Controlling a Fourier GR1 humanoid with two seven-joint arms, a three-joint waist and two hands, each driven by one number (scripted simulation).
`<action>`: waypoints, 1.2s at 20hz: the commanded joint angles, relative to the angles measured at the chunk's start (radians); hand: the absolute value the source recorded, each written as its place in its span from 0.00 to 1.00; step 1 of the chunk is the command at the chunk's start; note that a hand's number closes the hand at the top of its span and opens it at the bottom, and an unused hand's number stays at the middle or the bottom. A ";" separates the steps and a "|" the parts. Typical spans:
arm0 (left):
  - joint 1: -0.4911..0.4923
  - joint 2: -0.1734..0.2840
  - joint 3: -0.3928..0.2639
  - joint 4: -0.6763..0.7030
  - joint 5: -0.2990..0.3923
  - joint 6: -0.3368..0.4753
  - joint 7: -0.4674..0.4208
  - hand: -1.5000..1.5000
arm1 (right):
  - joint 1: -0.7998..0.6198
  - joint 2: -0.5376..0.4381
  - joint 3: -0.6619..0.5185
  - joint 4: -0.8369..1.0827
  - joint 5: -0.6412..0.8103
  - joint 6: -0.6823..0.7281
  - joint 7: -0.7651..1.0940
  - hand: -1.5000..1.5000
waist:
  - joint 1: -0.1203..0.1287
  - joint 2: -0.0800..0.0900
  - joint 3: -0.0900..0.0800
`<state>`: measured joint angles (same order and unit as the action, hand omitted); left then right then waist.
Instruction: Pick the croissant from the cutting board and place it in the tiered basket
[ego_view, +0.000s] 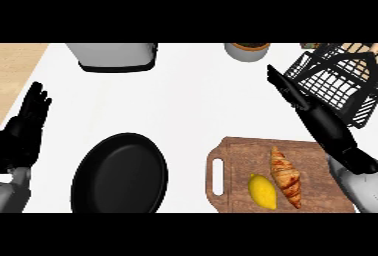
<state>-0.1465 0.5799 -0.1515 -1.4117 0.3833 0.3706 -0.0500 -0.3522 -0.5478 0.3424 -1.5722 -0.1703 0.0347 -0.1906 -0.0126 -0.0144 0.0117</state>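
The white surface carries everything, and a large thing on it is a black pan at the lower left. Larger still is the wooden cutting board at the lower right, with a slot handle on its left side. At the upper right stands the black wire tiered basket, the place where the croissant must go.

The right hand reaches up along the right side, with its fingers straight and pressed together, holding nothing; the fingertips are just beside the basket's left wall. The left hand rests at the left edge, fingers up and relaxed, holding nothing.

The croissant lies on the right half of the board, long axis nearly vertical in the view. It is golden brown with darker ridges across it, thick in the middle and pointed at both ends. A yellow lemon lies just beside it on the left, perhaps touching.

I judge that the croissant is light, soft and flaky, so it can be crushed or can break at the thin tips. The best place to hold it seems the thick middle, fingers on one long side and thumb on the other. The lemon leaves little room on the left side, so the fingers may push it.
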 joint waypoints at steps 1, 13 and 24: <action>-0.027 -0.102 -0.057 0.029 -0.081 0.041 -0.052 0.50 | -0.005 0.003 -0.082 0.026 -0.081 0.083 -0.010 1.00 | 0.008 0.016 -0.012; -0.095 -0.209 -0.202 -0.073 -0.137 0.080 0.012 0.50 | 0.092 -0.060 -0.176 0.294 -0.625 0.613 0.140 0.00 | 0.010 0.024 -0.009; -0.064 -0.229 -0.223 -0.107 -0.185 0.118 0.036 0.50 | -0.026 -0.517 -0.355 0.081 -0.332 0.934 0.090 0.00 | -0.004 0.000 -0.012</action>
<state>-0.2054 0.3547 -0.3749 -1.5056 0.2043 0.4789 -0.0251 -0.3217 -0.9418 0.0167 -1.3851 -0.6479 0.9123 -0.1010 -0.0149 -0.0055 0.0010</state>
